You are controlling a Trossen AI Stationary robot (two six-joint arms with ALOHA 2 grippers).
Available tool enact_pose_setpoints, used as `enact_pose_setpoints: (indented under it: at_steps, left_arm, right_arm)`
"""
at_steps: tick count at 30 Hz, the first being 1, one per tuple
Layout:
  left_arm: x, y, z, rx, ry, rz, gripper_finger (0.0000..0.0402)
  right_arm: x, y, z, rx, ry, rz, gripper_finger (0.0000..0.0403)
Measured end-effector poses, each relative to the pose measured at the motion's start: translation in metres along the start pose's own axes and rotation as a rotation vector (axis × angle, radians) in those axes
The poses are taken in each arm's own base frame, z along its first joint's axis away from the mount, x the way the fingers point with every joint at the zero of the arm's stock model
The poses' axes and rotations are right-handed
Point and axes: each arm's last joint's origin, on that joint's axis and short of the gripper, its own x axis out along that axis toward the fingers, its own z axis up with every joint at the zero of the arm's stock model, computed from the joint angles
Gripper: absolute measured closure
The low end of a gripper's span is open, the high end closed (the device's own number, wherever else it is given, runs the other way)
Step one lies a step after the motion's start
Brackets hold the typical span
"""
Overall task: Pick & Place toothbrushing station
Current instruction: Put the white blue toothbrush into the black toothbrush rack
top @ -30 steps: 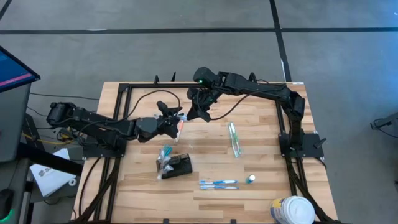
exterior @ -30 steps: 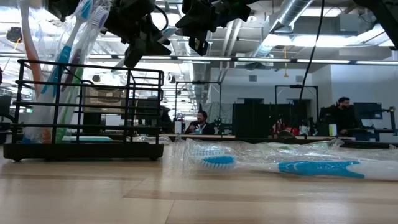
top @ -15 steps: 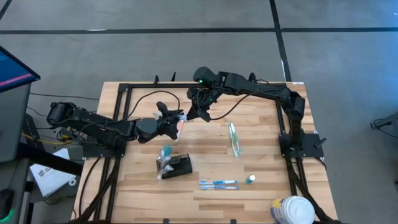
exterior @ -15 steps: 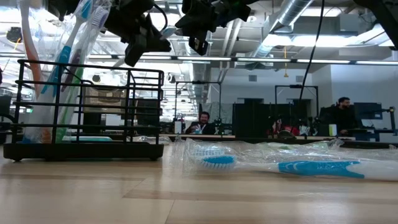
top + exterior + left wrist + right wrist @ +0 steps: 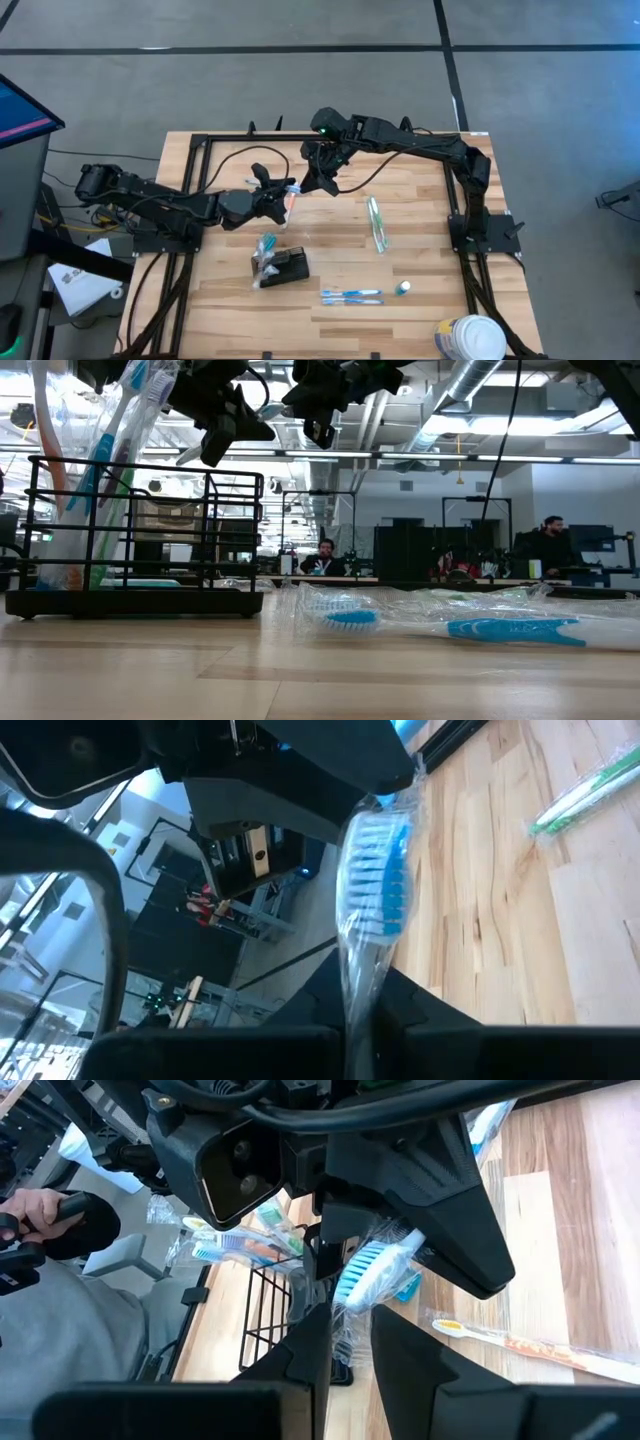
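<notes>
Pale wooden boards make up the tabletop (image 5: 420, 240), which sits on a grey floor inside a black frame. Our left gripper (image 5: 287, 192) hangs above the middle of the tabletop, its fingers closed tight on a wrapped blue-bristled toothbrush (image 5: 385, 880). Our right gripper (image 5: 318, 183) hangs just beside it, toward the far edge, and pinches the bristle end of the same wrapped toothbrush between narrowly parted fingers. Both grippers sit well above the boards.

We see the toothbrushing station (image 5: 286, 266), a small black wire holder, standing nearer the front edge, left of centre, with wrapped brushes (image 5: 120, 420) poking out of one end. Two wrapped blue toothbrushes (image 5: 351, 296) lie near the front edge, a green one (image 5: 377, 224) lies right of centre, and a white tub (image 5: 470, 338) sits at the front right corner.
</notes>
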Motion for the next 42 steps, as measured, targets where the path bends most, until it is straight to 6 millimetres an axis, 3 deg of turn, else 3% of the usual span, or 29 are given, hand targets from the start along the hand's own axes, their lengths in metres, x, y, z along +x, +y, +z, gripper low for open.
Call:
enact_pose_setpoints:
  at_steps: [16,27,32,42]
  left_arm:
    - [0.000,-0.003,-0.003,0.022,0.041,-0.005,0.0400]
    - [-0.025,-0.010,0.008,0.039,0.046,0.005,0.0399]
    - [-0.045,0.002,0.011,-0.101,-0.035,-0.045,0.0399]
    - [-0.086,0.036,0.009,-0.448,-0.326,-0.306,0.0400]
  right_arm:
    - [-0.017,-0.019,-0.003,0.094,-0.003,-0.013,0.0240]
    - [-0.040,-0.027,-0.008,0.151,0.016,-0.045,0.0197]
    - [-0.034,-0.021,-0.010,0.129,0.044,-0.032,0.0193]
    - [-0.017,-0.002,-0.013,0.092,0.102,0.009,0.0201]
